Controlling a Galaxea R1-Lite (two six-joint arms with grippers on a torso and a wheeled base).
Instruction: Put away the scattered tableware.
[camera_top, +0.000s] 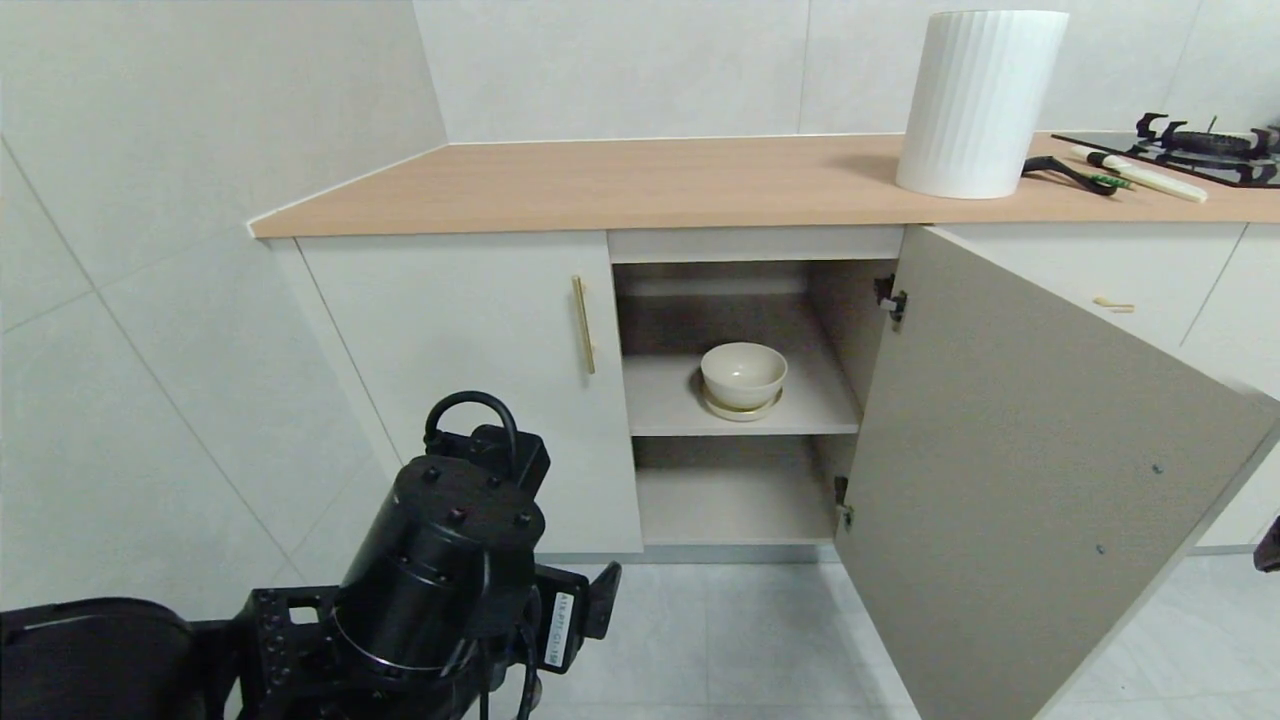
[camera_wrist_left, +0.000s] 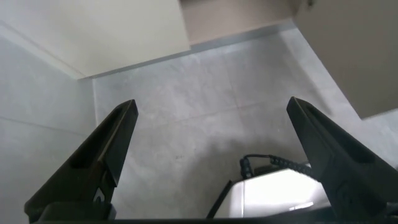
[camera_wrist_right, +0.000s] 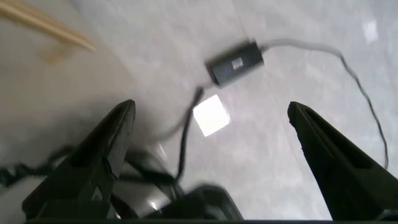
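In the centre of the head view, a cream bowl (camera_top: 742, 372) is seen stacked on a plate (camera_top: 740, 408) on the upper shelf (camera_top: 660, 400) of the cabinet. Its door (camera_top: 1000, 450) is swung open at the right. The left wrist view gives the left gripper (camera_wrist_left: 211, 106), spread wide and empty over floor tiles (camera_wrist_left: 249, 74). The right gripper (camera_wrist_right: 210, 107) is likewise shown wide and empty, above a black adapter (camera_wrist_right: 235, 62) and cable (camera_wrist_right: 348, 62).
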